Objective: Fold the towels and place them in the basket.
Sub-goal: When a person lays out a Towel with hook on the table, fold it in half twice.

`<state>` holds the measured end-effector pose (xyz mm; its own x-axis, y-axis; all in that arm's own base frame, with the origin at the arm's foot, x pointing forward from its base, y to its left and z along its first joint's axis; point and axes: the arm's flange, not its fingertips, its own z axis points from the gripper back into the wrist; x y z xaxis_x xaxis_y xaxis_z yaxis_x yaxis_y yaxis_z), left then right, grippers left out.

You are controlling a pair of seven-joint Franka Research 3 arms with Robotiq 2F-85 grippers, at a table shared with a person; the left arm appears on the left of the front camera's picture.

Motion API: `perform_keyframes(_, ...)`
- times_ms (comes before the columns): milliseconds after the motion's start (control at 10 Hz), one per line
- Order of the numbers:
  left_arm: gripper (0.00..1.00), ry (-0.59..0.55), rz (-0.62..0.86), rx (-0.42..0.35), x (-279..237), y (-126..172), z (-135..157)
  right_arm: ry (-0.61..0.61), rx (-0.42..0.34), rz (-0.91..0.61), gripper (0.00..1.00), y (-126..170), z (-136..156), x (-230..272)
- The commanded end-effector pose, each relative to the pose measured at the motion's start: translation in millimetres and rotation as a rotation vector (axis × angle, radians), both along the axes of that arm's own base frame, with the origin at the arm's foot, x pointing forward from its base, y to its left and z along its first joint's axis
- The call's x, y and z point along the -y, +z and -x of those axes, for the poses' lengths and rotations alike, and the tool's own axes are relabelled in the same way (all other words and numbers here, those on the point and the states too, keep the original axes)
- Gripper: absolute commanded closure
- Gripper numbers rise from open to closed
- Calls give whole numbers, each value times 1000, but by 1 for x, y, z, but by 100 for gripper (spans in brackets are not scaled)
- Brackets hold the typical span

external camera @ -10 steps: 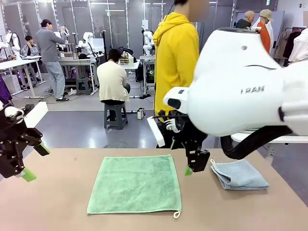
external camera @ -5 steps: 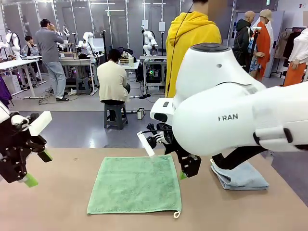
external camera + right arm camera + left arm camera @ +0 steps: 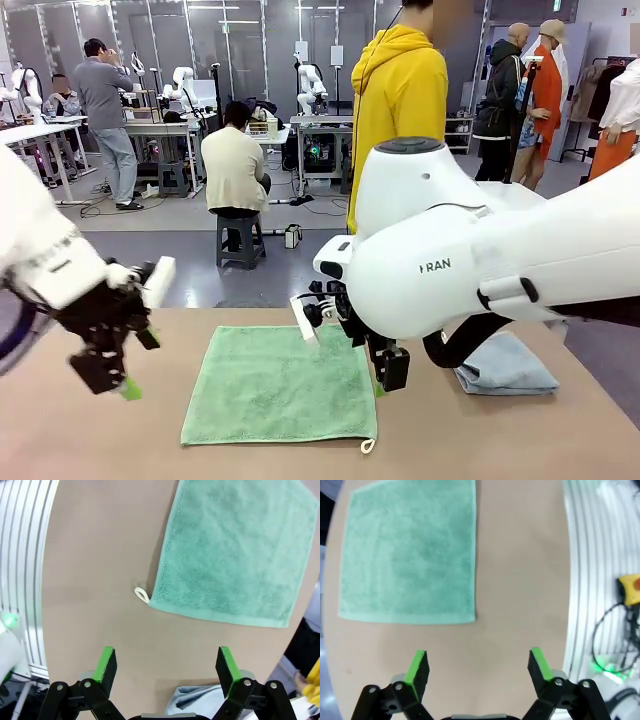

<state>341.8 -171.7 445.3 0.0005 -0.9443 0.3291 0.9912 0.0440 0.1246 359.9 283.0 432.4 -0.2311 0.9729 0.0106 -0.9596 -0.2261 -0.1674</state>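
Note:
The mid green towel (image 3: pixel 280 385) lies flat and unfolded in the middle of the table, a white loop (image 3: pixel 367 445) at its near right corner. The pale blue-grey towel (image 3: pixel 510 365) sits folded at the right, partly behind my right arm. My left gripper (image 3: pixel 138 362) hovers open, left of the green towel (image 3: pixel 410 550); between its fingers (image 3: pixel 479 661) there is only bare table. My right gripper (image 3: pixel 385 370) hangs open by the green towel's right edge (image 3: pixel 235 550), nothing in it (image 3: pixel 166 664); the blue-grey towel (image 3: pixel 200 700) peeks in below. The basket is out of view.
A person in a yellow hoodie (image 3: pixel 400 100) stands at the far side of the table. Ribbed aluminium rails (image 3: pixel 590 580) (image 3: pixel 20 555) run along the table's near edge, with a yellow box (image 3: pixel 631 587) and cables beyond. Bare tabletop (image 3: pixel 500 440) surrounds the towels.
My left arm has swung right toward the green towel's left edge. My right arm has shifted left and lower, to the towel's right edge. The person has stepped to the right.

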Motion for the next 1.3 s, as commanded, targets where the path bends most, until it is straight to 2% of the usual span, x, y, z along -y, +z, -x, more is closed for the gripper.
perform_keyframes(0, 0, 56, -34, 7, 0, -105, 82, -108, -55, -30, 0, -12, -3, 0)
perform_keyframes(300, 0, 89, -79, -34, 12, -133, 76, -176, -120, -43, 0, -42, 0, 8)
perform_keyframes(600, 0, 127, -86, -45, 5, -141, 72, -190, -175, -70, 0, -54, -1, 12)
perform_keyframes(700, 0, 75, -95, -83, 60, -107, -11, -160, -148, -26, 0, -48, 2, 10)
perform_keyframes(1200, 0, 62, -89, -97, 57, -117, -18, -167, -159, -34, 0, -50, 3, 9)
